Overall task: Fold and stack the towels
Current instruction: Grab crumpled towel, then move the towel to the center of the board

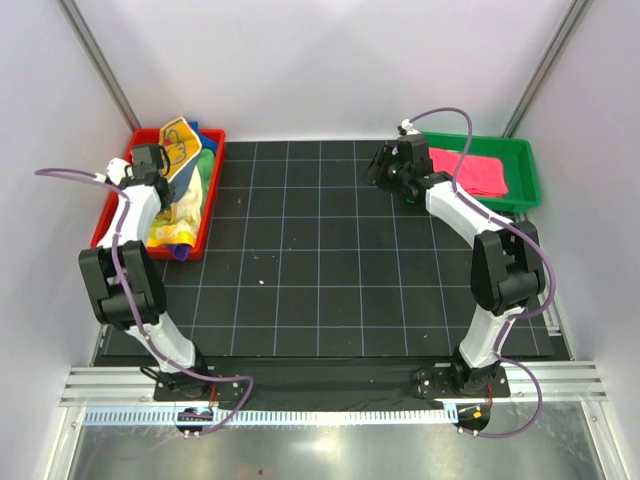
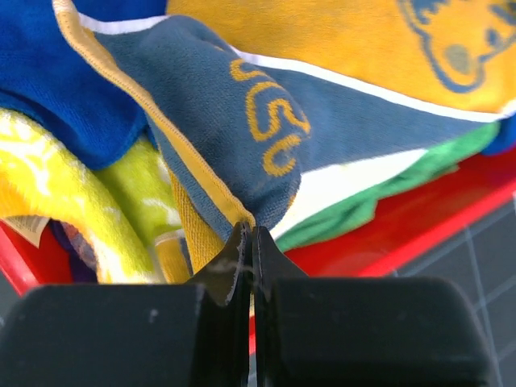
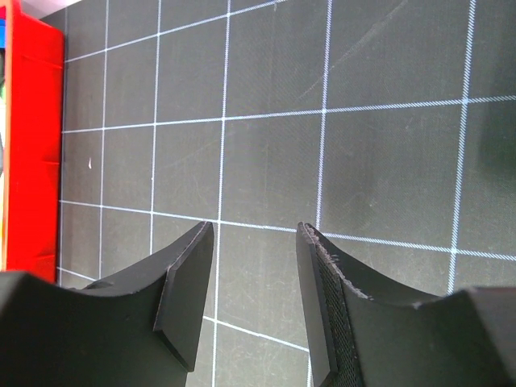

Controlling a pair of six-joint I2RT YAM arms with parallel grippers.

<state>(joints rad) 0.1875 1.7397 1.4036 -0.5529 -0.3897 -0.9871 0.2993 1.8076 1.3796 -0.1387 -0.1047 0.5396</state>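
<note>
Left end effector (image 2: 247, 235) pinches only a tiny bit of tiger towel (image 2: 242, 121); it could slip out, or drag the yellow towel (image 2: 64, 201) along. Right end effector (image 3: 254, 230) is spread, empty.

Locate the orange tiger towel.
Top view, far left: the orange tiger towel lies in the red tray, with a fold of it pinched in the left tool.

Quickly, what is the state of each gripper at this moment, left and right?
Left gripper: closed, pinching a fold of the soft blue and orange lettered towel.
Right gripper: open, holding nothing, above the black gridded mat.
</note>
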